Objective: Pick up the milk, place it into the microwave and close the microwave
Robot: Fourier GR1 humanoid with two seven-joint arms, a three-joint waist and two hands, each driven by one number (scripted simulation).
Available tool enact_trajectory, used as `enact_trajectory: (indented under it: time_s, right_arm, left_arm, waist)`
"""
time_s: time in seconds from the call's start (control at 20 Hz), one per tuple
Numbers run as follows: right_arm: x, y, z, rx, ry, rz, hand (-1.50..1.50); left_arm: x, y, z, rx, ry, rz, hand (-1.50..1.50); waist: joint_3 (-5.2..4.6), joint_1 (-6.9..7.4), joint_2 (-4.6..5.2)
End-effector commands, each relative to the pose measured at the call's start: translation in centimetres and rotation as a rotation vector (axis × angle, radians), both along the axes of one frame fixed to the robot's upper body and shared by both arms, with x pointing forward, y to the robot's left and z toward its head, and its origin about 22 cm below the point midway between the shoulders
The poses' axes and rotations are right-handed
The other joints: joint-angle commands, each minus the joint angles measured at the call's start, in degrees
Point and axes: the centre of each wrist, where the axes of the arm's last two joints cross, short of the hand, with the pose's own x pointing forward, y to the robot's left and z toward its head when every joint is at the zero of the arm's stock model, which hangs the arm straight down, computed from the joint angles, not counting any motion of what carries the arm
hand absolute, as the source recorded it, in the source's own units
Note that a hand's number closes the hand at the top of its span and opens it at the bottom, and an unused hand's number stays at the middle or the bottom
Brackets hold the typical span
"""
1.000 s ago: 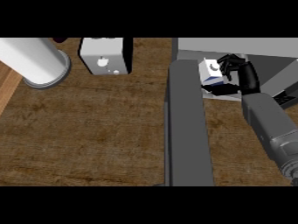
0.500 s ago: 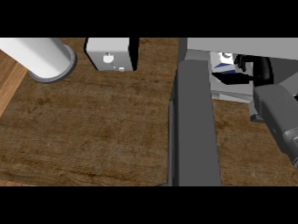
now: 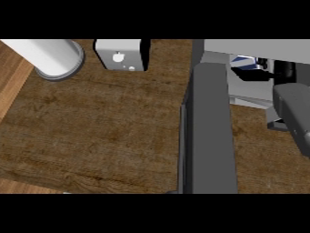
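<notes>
The milk [image 3: 246, 63] has been carried deeper into the microwave [image 3: 264, 50] at upper right, clasped by the right hand [image 3: 275, 73]; release remains.

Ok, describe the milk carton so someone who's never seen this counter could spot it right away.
Find the grey microwave at the upper right, its door swung open. Just inside the opening, the black right hand reaches in beside the milk carton, the only white and blue thing there.
</notes>
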Motion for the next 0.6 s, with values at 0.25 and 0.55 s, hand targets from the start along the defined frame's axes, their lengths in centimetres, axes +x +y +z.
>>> enact_trajectory:
  time_s: [0.25,0.55]
  right_arm:
    - [0.4,-1.0,1.4,-0.003,-0.019,-0.036,1.5]
    - [-0.1,-2.4,1.3,-0.015,-0.009,-0.044,1.5]
  left_arm:
    - [0.7,0.0,-0.1,0.003,0.013,-0.021,-1.5]
    - [0.8,0.3,0.2,0.031,0.0,-0.013,-1.5]
  waist:
    - [0.1,1.31,0.62]
    - [0.15,2.05,0.99]
